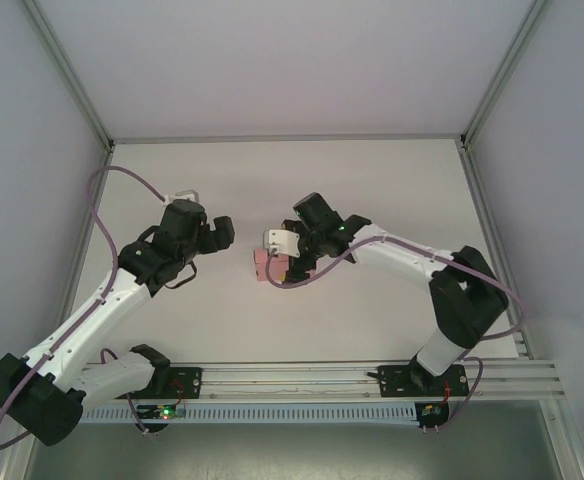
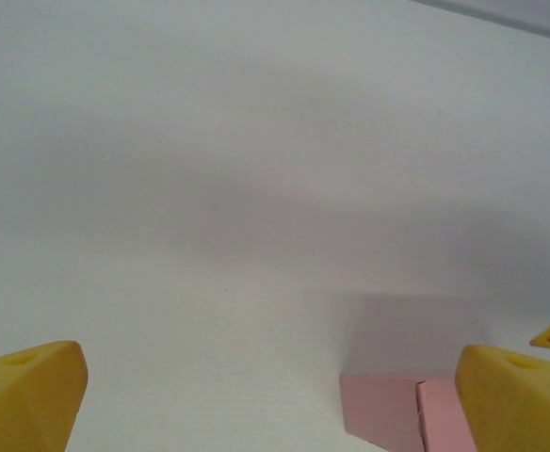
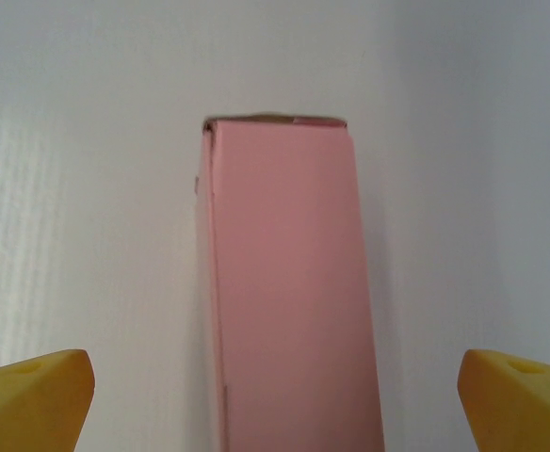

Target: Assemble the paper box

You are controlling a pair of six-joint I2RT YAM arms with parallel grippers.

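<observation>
The paper box is a small pink closed box lying on the white table, partly under the right gripper. In the right wrist view the paper box runs lengthwise between the yellow fingertips, with wide gaps on both sides. My right gripper is open and hovers over it without touching. My left gripper is open with bare table between its fingers; a corner of the paper box shows just inside its right fingertip. From above, the left gripper sits to the box's left, apart from it.
The white table is bounded by metal frame posts and grey walls at the back and sides. A rail with the arm bases runs along the near edge. A purple cable loops over the left arm.
</observation>
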